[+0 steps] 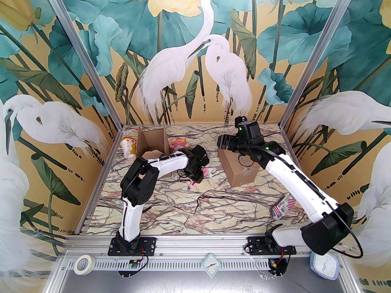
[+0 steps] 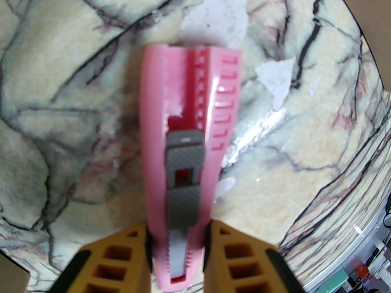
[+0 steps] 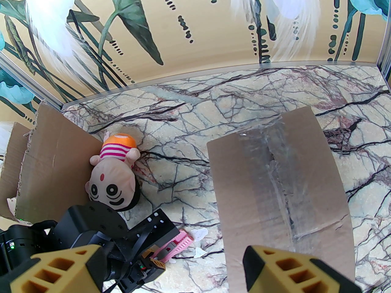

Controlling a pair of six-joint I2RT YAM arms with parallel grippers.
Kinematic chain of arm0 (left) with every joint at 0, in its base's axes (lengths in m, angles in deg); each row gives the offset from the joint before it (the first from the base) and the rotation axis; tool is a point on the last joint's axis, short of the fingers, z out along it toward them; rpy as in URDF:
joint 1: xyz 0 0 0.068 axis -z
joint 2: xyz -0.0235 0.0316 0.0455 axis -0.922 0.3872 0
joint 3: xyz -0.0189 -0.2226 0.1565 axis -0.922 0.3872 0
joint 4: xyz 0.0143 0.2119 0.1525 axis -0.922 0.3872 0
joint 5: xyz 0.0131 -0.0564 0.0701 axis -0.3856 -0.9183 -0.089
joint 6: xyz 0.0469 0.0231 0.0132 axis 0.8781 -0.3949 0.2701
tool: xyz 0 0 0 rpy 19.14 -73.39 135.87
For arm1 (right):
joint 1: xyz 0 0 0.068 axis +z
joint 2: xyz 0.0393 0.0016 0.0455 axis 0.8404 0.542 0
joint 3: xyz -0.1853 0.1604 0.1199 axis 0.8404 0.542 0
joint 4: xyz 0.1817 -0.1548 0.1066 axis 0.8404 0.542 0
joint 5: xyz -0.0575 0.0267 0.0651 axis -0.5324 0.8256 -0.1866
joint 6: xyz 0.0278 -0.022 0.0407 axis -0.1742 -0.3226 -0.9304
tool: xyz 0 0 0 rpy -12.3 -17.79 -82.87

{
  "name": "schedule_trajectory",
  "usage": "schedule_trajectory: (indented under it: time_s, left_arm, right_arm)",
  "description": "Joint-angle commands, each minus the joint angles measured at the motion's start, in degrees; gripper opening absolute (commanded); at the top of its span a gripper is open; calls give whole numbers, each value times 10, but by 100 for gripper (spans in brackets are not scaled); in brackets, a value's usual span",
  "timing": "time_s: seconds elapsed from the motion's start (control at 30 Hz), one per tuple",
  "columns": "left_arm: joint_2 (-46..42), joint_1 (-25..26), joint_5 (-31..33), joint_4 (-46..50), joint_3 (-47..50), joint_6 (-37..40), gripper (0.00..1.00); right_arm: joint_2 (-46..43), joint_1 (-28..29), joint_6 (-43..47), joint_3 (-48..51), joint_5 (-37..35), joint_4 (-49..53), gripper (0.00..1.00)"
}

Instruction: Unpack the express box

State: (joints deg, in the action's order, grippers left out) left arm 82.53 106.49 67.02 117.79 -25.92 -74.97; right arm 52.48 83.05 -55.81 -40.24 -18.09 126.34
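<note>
A sealed cardboard express box (image 1: 241, 169) with clear tape along its top seam (image 3: 275, 169) stands right of centre. My right gripper (image 1: 223, 142) hovers open over the box's left edge, its yellow fingers (image 3: 61, 267) spread wide. A pink utility knife (image 2: 186, 151) with a grey slider is held over the marble table, and its tip pokes out below my left wrist (image 1: 194, 184). My left gripper (image 2: 178, 233) is shut on the knife's rear end, a pad pressed on each side. The knife (image 3: 180, 244) also appears in the right wrist view.
An opened cardboard box (image 1: 152, 145) stands at the back left with a cup of noodles (image 1: 129, 147) beside it. A plush doll (image 3: 114, 175) lies next to its flap. White paper scraps (image 2: 220, 17) lie ahead of the knife. A printed packet (image 1: 282, 207) lies front right.
</note>
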Motion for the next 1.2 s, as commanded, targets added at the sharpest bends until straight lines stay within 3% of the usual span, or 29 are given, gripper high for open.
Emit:
schedule_trajectory:
  time_s: [0.0,0.1,0.23,0.4,0.47,0.57,0.63,0.8,1.17]
  left_arm:
    - [-12,4,-26,4,14,2,20]
    - [-49,4,-42,-14,18,-4,18]
    - [-98,4,-83,-52,21,-14,18]
    - [-137,4,-93,-85,8,-21,19]
    - [-128,4,-88,-65,-10,-15,23]
    - [-102,6,-69,-16,-21,1,47]
    - [-93,6,-60,-9,1,14,52]
    - [-82,12,-48,-44,55,18,54]
    - [-13,24,10,-58,20,25,63]
  right_arm:
    - [-14,-4,-2,9,-20,1,81]
    - [-31,-29,-16,23,8,-5,81]
    - [-51,-91,-39,69,134,-46,79]
    - [-47,-94,-7,69,194,-30,77]
    - [-39,-94,-1,66,193,-10,77]
    - [-46,-94,2,75,186,-11,77]
    - [-56,-94,-1,84,178,-20,77]
    - [-66,-94,-12,105,171,-32,77]
    - [-90,-94,-19,119,141,-24,76]
